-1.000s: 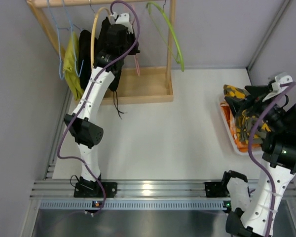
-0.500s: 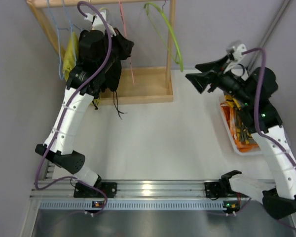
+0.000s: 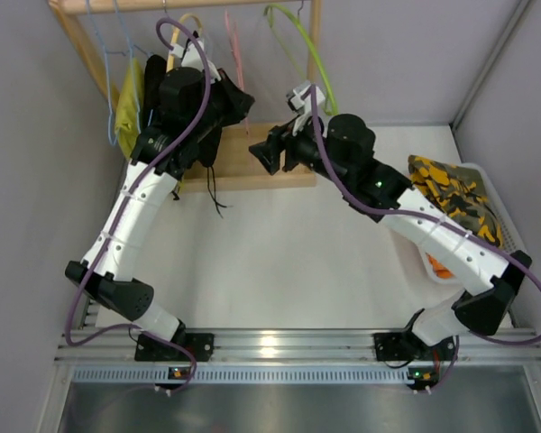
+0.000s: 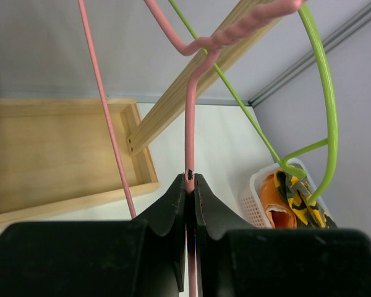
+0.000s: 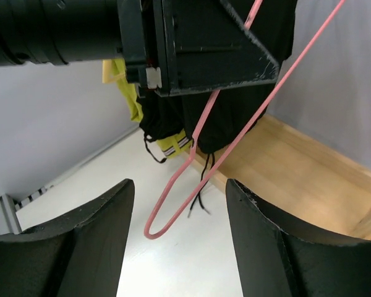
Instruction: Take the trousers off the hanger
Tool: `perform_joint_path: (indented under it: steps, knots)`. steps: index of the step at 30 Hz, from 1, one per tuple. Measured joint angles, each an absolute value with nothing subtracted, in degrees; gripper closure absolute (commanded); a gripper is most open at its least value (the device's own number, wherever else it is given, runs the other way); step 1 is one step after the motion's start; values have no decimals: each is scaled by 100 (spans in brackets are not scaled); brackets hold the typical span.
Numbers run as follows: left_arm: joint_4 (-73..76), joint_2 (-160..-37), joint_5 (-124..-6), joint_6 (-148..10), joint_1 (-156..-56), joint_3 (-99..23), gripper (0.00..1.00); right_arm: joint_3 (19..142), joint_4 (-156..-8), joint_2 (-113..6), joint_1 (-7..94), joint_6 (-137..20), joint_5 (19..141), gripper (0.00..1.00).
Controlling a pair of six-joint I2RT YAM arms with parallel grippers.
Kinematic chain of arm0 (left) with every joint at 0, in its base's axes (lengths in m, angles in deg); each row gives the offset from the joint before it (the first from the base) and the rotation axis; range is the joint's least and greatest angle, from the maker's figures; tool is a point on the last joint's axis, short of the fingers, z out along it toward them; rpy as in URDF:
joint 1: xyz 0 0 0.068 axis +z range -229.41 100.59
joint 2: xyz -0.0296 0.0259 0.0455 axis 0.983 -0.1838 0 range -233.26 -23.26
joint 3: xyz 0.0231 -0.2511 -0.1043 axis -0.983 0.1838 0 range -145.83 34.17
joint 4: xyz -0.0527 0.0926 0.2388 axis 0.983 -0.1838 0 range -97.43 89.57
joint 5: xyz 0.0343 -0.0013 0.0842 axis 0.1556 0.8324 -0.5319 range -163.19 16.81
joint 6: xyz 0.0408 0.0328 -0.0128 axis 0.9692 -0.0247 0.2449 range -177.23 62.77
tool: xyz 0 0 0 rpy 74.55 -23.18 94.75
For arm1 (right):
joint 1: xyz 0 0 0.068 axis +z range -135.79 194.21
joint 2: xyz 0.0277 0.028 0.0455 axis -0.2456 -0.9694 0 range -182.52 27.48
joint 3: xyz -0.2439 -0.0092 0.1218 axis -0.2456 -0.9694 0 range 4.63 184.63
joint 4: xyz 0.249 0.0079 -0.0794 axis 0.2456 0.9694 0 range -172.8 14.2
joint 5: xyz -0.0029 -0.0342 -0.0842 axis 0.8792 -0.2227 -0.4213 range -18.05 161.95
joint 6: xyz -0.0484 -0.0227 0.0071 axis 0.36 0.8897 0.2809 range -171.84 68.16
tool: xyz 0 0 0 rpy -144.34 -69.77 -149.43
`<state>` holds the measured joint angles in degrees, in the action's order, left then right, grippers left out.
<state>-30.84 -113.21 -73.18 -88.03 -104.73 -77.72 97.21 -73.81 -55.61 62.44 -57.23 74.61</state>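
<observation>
The pale-pink wire hanger hangs bare from the wooden rail, its twisted neck just under it. My left gripper is shut on the hanger's wire below the neck; from above it sits by the rack. The camouflage trousers lie off the hanger in the white basket at the right, also seen from the left wrist. My right gripper is open, facing the rack; the hanger's lower loop hangs between its fingers, touching neither.
A wooden rack with a tray base stands at the back left. On it hang a black garment, a yellow-green garment and a thick lime-green hanger. An orange item lies in the basket.
My right arm has swung from the basket across to the rack, leaving the trousers in the basket, and its jaws have narrowed. The left gripper stays shut on the hanger.
</observation>
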Motion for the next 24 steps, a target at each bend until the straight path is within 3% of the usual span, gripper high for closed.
perform_joint_path:
  steps: [10,13,16,17,19,20,21,24]
  knots:
    - [-3082,-11297,-7132,-8996,-10480,-7654,100,9790,-7125,-6100,6489,-6243,6849,37]
    - [-3082,-11297,-7158,-9011,-10508,-7639,100,9893,-6942,-6245,6590,-6315,6552,44]
    - [-3082,-11297,-7263,-9011,-10569,-7619,100,9968,-6845,-6389,6657,-6400,6329,57]
    - [-3084,-11297,-7309,-9011,-10587,-7613,100,9968,-6823,-6430,6673,-6426,6254,69]
    - [-3078,-11297,-7412,-9009,-10619,-7589,100,9968,-6760,-6511,6692,-6461,6086,80]
    - [-3084,-11297,-7456,-9013,-10633,-7578,100,9968,-6721,-6538,6692,-6474,6010,91]
    - [-3082,-11297,-7482,-9013,-10641,-7560,100,9968,-6679,-6559,6694,-6461,5924,97]
    - [-3067,-11297,-7545,-9037,-10659,-7530,100,9968,-6625,-6570,6697,-6481,5776,100]
